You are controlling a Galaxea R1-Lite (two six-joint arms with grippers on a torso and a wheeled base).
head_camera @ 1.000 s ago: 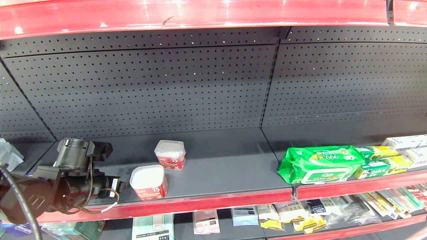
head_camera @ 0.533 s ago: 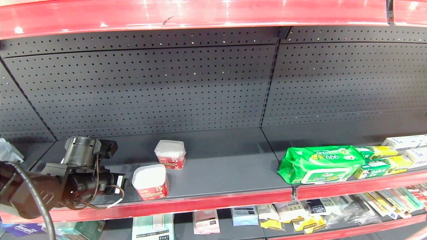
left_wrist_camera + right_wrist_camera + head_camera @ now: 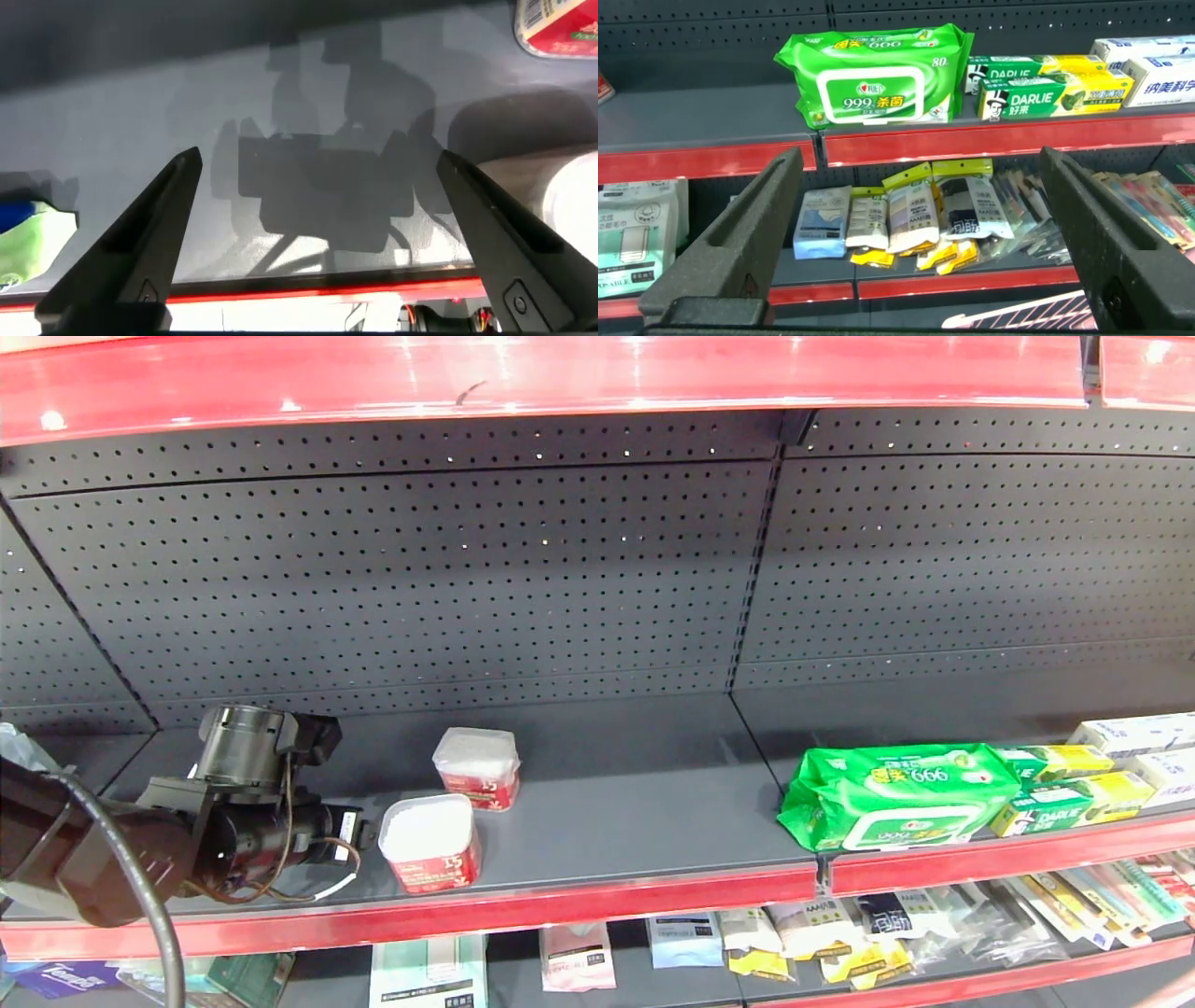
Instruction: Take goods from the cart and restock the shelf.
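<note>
Crept rightward along the shelf (image 3: 635, 803) over the last second with the left arm, and took the front tub (image 3: 429, 840) along: nudged a little to the right and slightly back from the red lip (image 3: 560, 905), nearer the rear tub (image 3: 477, 767) but apart from it. No shift of the camera; wipes (image 3: 896, 793) and rear tub exactly where they were.

Left claw (image 3: 318, 159): spread wide, gripping nothing, only bare shelf between the fingers. In the left wrist view, front tub just outside one finger, close enough to be touching, though contact cannot be confirmed. Reads therefore as a sideways push with the finger's outer face, not a carry. Tub upright, lid up, standing on the shelf near its front edge.

Right claw (image 3: 920, 154): likewise wide open and empty, held low in front of the shelving, facing the wipes and the hanging packets (image 3: 915, 219) on the tier below.

For the task: two tubs already on the shelf, the front one probably in its final tidying. Best judged as nearly placed. More pushing could skew or tip it if contact sits to one side. Next likely need: draw the left arm clear without clipping the tub, then go back to the cart for more goods.
</note>
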